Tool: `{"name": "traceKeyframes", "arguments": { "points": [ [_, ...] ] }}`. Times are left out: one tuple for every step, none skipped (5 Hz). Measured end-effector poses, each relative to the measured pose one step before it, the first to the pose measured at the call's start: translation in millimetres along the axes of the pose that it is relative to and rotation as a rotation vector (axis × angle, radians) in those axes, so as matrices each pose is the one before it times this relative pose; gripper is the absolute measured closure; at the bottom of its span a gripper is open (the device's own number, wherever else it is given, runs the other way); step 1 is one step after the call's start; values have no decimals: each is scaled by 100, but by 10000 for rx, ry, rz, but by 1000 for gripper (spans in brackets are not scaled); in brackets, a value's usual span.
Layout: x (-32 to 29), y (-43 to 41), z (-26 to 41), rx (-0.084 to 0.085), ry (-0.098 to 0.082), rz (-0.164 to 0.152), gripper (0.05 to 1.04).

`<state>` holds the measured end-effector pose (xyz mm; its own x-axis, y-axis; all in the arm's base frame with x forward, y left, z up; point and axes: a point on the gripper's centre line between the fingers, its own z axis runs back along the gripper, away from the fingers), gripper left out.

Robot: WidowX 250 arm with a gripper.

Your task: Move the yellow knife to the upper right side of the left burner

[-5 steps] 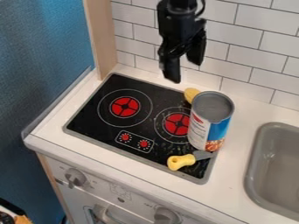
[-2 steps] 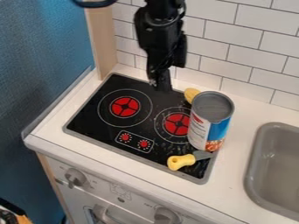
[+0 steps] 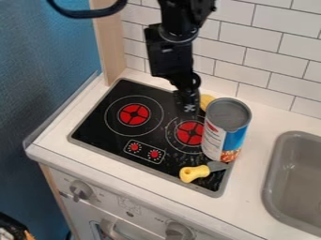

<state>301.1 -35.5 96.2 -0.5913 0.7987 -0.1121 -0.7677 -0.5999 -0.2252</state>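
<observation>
The move is not done: the yellow knife point(image 3: 195, 173) lies at the lower right of the stove top point(image 3: 103, 137), its handle toward the lower left and its grey blade point(image 3: 217, 166) right by the foot of a large can point(image 3: 227, 130); the goal is at the upper right side of the left burner point(image 3: 134, 115), higher in the frame and well apart from the knife. Picking up, carrying and setting down all seem to be left; the gripper point(image 3: 187, 110) hangs from the top of the frame, just above the right burner point(image 3: 190, 133), and is not grasping the knife; I can't make out whether it is clenched or released. The tall can (the likeliest thing to get bumped, I'd judge) stands upright at the right of the stove top, so a careful approach from the left seems wise.

The stove top is black and glossy, with red burner centres and two small red dials point(image 3: 145, 152) between the burners and the front edge; a yellow object point(image 3: 206, 101) sits partly hidden behind the can. The counter point(image 3: 256, 187) is white, with a grey sink point(image 3: 297, 183) at the right; white tiles point(image 3: 271, 60) line the back, a pale wooden post point(image 3: 109, 42) stands at the upper left, and a blue wall point(image 3: 44, 75) fills the left side; oven knobs point(image 3: 80, 190) show along the bottom.
</observation>
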Motion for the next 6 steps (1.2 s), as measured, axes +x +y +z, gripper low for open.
{"name": "traceKeyframes", "arguments": {
  "points": [
    [241, 773, -1167, -99, -654, 2354, 83],
    [104, 1030, -2120, 932, -799, 631, 83],
    [773, -178, -1100, 754, -32, 519, 83],
    [369, 281, -1276, 526, -33, -284, 83],
    [136, 343, -1504, 509, 11, -250, 83],
    [-222, 164, -778, -369, 148, -255, 83]
  ]
}}
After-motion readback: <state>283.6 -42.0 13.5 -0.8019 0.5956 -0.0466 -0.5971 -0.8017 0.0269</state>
